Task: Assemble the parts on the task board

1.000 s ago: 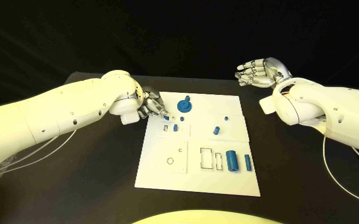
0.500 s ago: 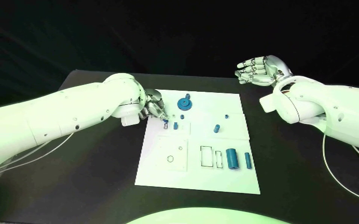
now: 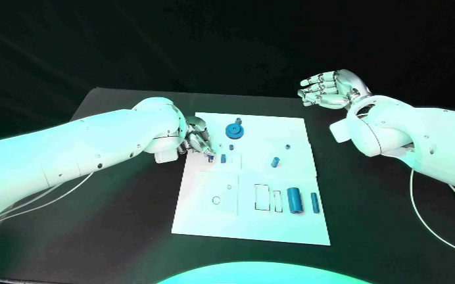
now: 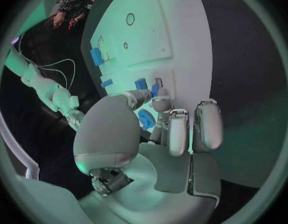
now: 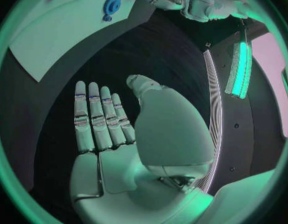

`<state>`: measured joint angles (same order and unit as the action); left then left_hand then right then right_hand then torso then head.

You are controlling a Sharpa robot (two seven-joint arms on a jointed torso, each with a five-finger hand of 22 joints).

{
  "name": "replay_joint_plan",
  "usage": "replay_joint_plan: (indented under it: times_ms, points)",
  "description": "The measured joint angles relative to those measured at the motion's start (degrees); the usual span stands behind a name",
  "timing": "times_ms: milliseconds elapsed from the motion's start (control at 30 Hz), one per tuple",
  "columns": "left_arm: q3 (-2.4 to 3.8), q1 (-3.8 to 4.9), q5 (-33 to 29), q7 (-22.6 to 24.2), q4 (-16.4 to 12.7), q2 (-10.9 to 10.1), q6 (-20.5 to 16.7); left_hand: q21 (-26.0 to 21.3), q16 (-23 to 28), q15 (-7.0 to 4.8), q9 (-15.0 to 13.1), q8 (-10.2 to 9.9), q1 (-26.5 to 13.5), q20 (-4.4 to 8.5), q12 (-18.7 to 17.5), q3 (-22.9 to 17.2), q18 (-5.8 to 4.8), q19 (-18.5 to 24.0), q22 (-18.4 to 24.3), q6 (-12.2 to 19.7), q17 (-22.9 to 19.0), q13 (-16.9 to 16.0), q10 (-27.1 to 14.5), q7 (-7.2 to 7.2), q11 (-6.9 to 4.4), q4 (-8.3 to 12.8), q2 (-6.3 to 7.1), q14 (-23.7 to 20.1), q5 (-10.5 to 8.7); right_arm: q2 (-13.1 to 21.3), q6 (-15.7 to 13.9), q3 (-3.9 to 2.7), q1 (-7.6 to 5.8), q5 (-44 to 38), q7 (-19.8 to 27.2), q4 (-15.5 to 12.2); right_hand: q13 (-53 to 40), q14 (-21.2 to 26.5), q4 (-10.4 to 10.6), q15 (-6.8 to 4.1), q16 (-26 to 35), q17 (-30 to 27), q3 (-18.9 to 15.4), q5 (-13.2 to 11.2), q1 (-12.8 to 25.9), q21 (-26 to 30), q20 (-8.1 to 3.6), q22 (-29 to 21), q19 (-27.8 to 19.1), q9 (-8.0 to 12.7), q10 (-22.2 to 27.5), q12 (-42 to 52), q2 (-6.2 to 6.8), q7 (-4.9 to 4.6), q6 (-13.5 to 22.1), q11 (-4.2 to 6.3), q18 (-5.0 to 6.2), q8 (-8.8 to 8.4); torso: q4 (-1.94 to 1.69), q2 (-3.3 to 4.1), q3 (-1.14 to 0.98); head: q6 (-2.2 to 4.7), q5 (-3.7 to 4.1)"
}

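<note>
White task board (image 3: 251,218) flat mid-table, round blue part (image 3: 233,131) near far edge, blue cylinders (image 3: 295,200) lying near right.

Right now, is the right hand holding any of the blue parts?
No: the right hand is open over the black table, fingers straight and nothing in its palm.

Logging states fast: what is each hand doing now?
Left hand: pinching a small blue part at the task board.
Right hand: open, holding nothing.
</note>
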<state>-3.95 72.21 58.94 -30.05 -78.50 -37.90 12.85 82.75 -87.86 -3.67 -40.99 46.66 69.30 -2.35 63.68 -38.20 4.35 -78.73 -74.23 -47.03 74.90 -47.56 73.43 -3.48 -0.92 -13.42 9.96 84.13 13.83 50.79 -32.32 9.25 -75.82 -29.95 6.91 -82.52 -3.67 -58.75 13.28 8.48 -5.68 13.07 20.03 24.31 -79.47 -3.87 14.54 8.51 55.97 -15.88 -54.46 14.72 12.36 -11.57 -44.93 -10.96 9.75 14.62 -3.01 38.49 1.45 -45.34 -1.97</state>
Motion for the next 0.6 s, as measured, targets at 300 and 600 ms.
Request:
replay_joint_plan:
  times_ms: [300,600]
  points:
    - [0.01,-0.1,0.39,-0.01,-0.48,-0.13,0.09,0.0,-0.22,0.0,-0.25,-0.01,-0.3,-0.21,0.0,-0.28,0.0,-0.21,-0.06,-0.14,0.0,-0.2,0.0,0.08,0.0,0.28,0.3,0.0,0.16,-0.09,0.62,0.0,0.0,-0.38,-0.19,0.05,0.0,0.0,0.0,0.0,0.0,-0.13,0.0,0.0,0.0,0.0,0.0,-0.19,0.0,0.06,0.0,-0.24,0.0,0.0,0.0,0.0,0.0,0.0,0.03,-0.01,0.0,0.04,-0.1]
    - [0.0,-0.14,0.52,-0.03,-0.64,-0.37,0.27,0.0,-0.21,0.0,0.0,0.2,-0.52,-0.21,0.0,-0.56,0.0,-0.21,-0.19,-0.21,0.02,-0.2,-0.01,0.0,0.01,0.55,0.52,0.0,0.34,-0.09,0.97,0.0,0.0,-0.45,-0.33,0.04,0.0,0.0,0.0,0.0,0.23,-0.2,0.0,0.0,0.24,0.0,0.0,-0.31,0.0,0.13,0.0,-0.46,-0.24,0.0,0.0,0.0,0.0,0.0,0.03,-0.01,0.07,0.03,-0.03]
